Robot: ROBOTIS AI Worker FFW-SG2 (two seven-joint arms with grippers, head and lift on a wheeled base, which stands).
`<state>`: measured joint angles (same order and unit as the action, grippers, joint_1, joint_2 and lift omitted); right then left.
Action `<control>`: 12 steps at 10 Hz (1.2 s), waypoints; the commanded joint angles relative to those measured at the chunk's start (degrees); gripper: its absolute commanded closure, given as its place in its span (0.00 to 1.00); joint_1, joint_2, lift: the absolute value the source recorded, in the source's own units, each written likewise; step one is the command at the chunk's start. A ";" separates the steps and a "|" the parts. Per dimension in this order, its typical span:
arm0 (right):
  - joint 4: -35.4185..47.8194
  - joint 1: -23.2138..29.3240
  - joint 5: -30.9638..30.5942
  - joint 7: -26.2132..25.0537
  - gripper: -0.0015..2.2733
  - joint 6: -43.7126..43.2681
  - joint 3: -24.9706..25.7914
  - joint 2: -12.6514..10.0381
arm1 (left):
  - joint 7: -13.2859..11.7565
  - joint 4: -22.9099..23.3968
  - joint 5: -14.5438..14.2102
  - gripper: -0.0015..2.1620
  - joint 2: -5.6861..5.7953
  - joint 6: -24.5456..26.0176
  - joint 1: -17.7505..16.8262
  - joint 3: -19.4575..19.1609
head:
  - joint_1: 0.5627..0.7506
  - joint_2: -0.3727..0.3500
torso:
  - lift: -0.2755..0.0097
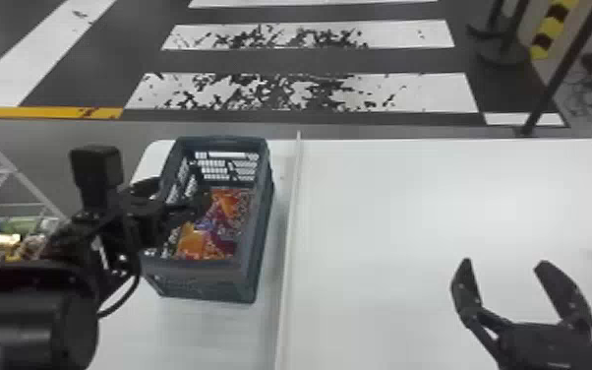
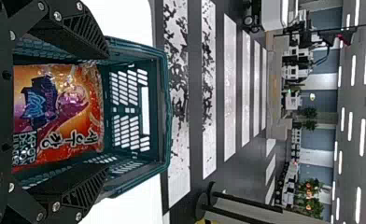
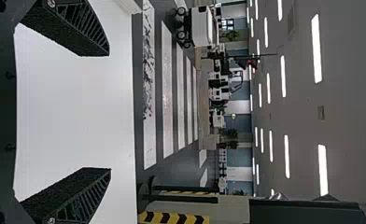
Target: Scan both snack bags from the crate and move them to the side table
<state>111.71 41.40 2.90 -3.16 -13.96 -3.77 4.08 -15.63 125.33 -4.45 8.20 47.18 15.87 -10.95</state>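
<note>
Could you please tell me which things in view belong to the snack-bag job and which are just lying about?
For the job:
snack bag, in the crate
left gripper, at the crate
right gripper, over the white table

Just about:
wire rack
dark pole
striped post

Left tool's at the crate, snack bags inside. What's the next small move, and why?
I'd probably ease the left tool slightly down into the crate, before any closing. In the left wrist view, its fingers stand wide apart with a snack bag showing between them, and I see no clear contact with it.
</note>
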 commanded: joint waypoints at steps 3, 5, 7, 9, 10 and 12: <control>0.96 0.88 -0.97 0.00 0.02 1.62 -0.10 -0.30 | -3.01 -8.26 3.13 0.09 2.26 2.53 -6.73 2.68 | 0.70 0.68 | 0.70; 0.96 1.05 -1.32 0.00 0.02 1.79 -0.10 -0.48 | -5.91 -10.54 6.12 0.09 2.96 3.76 -9.01 4.09 | 0.70 0.66 | 0.70; 0.96 0.96 -1.58 0.00 0.02 2.32 -0.28 -0.65 | -8.72 -12.30 9.81 0.09 3.32 6.04 -10.95 5.50 | 0.70 0.66 | 0.70; 0.96 0.96 -1.85 0.00 0.02 2.67 -0.36 -0.65 | -11.36 -14.32 14.03 0.09 3.49 7.80 -12.79 6.99 | 0.70 0.66 | 0.70; 0.96 0.88 -1.85 0.00 0.02 3.02 -0.36 -0.65 | -12.06 -15.46 14.29 0.09 3.49 7.80 -13.67 7.08 | 0.70 0.66 | 0.70; 0.96 0.88 -1.85 0.00 0.02 3.20 -0.36 -0.65 | -12.94 -18.37 16.75 0.08 3.49 8.15 -15.69 8.75 | 0.70 0.67 | 0.70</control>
<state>112.68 42.28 1.05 -3.16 -10.80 -4.13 3.42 -28.47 107.96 11.50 11.69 55.16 0.76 -2.69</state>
